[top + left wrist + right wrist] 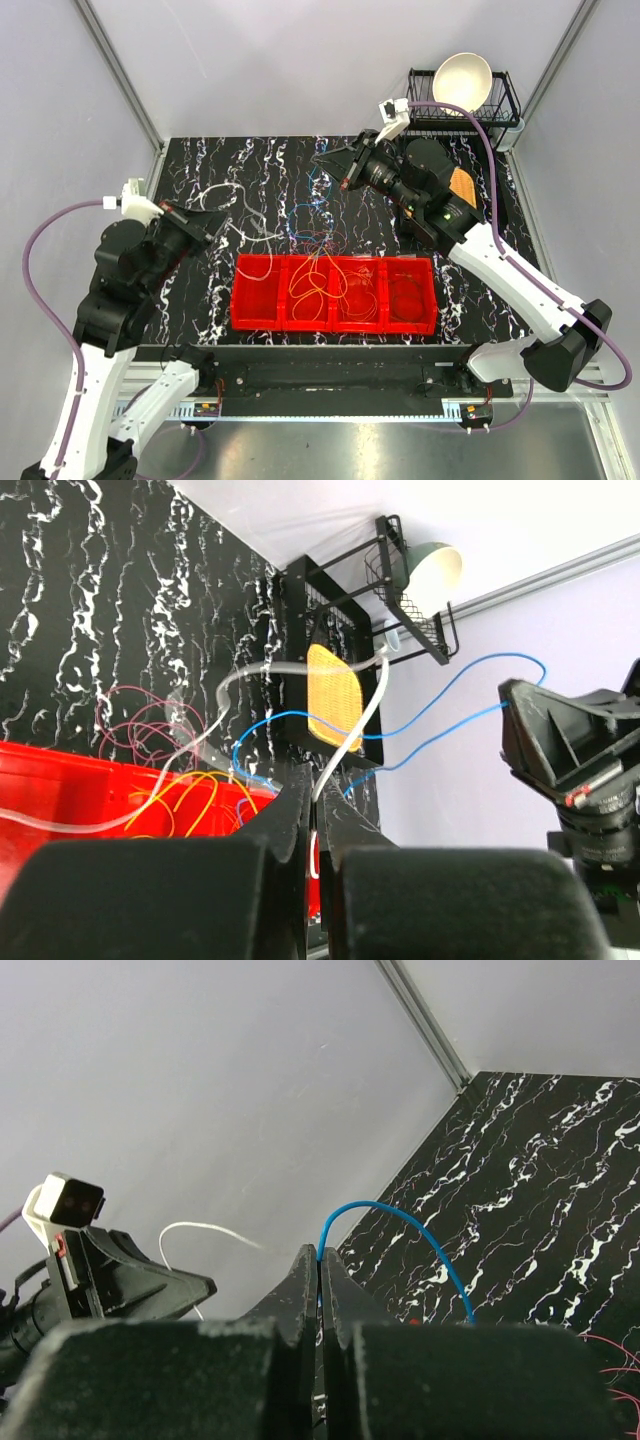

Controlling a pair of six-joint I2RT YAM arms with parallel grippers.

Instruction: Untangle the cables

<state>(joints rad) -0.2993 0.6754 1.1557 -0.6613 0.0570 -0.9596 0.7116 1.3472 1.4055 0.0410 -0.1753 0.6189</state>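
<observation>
Wide across the scene lay the black marbled counter (200, 160) with a red tray (255, 300) at its near edge, and the cables (325, 250) sprawled in a loose tangle from mid-counter into the tray's centre compartments. The left fingers (308, 805) were pressed tight, pinching a white cable (365, 705). Over on the other side, the right fingers (317, 1272) were clamped on a blue cable (400, 1212) that arched up beside them.

Robotics lab test cell: grey panel walls (300, 60), aluminium frame posts (120, 70), two bench-bolted arms (85, 375).
</observation>
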